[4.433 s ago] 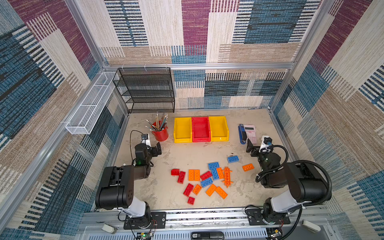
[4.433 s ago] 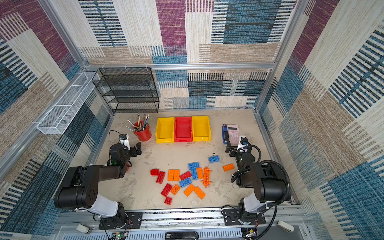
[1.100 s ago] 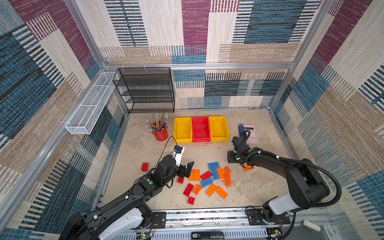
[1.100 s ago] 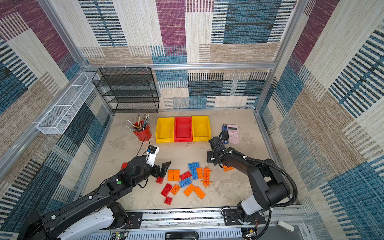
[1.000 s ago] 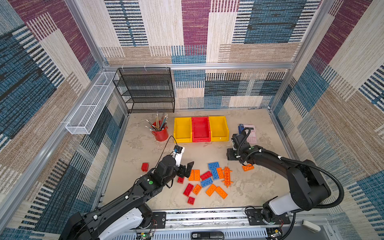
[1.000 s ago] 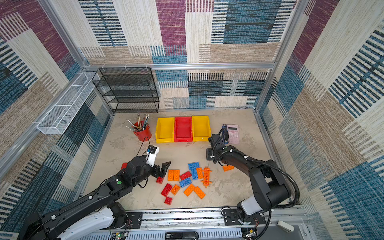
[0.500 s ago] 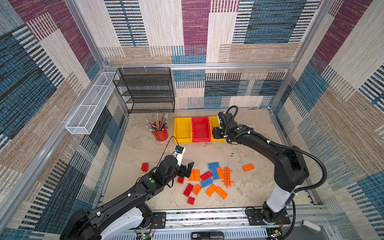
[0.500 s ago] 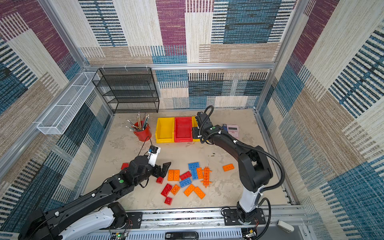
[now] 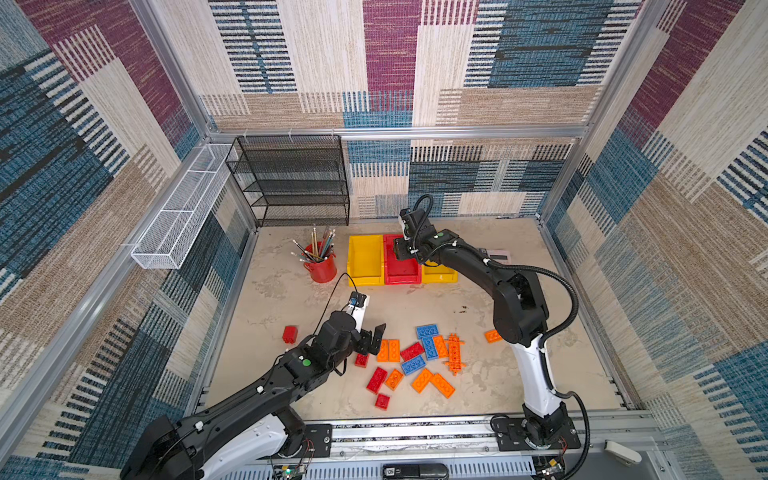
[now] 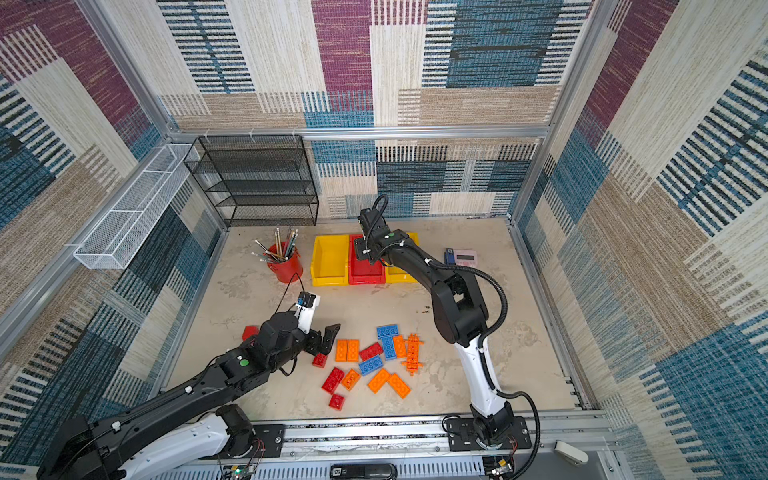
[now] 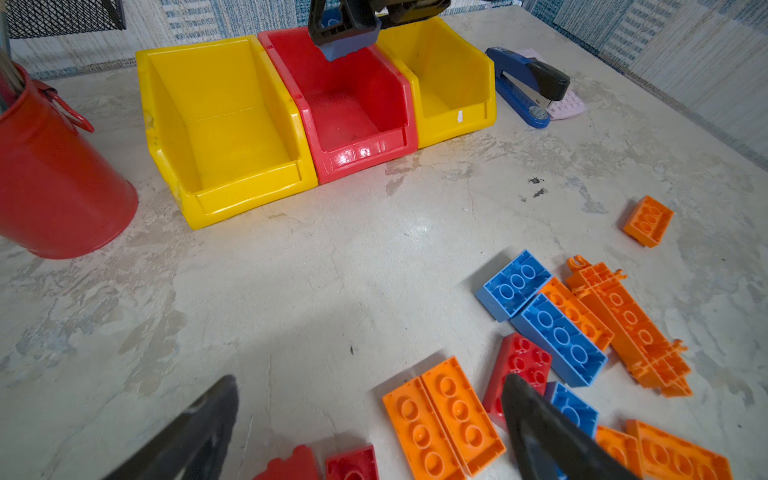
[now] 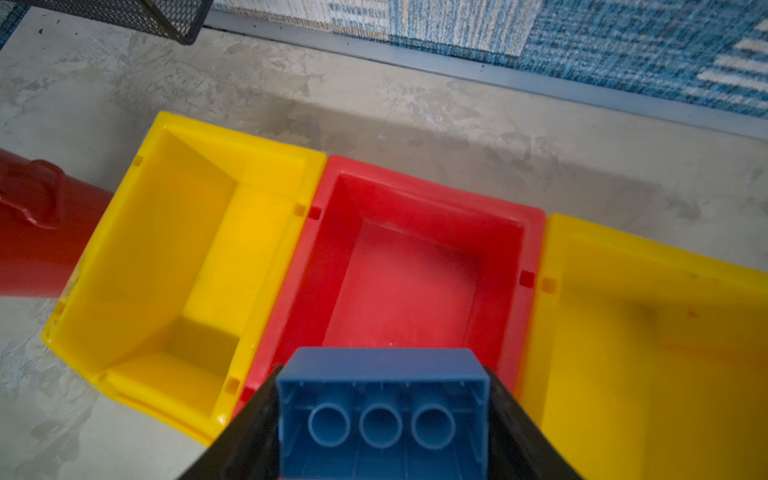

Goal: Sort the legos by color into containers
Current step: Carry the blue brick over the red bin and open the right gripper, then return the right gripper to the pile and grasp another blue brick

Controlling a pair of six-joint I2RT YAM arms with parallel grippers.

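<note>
Now, in a top view the right end effector (image 9: 400, 252) hangs over the red bin (image 9: 401, 276); loose legos (image 9: 419, 359) lie well in front of it. Left wrist view: the left end effector (image 11: 365, 432) stands wide open, well apart from this bin. Right wrist view: the right end effector grips a blue lego (image 12: 382, 395) above the bin's front lip.

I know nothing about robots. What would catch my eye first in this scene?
A bright scatter of red, orange and blue legos lies at the front middle of the table. At the back, the right arm holds a blue brick in its jaws above the red bin, which sits between two yellow bins. The left arm hangs open-jawed at the scatter's left edge.
</note>
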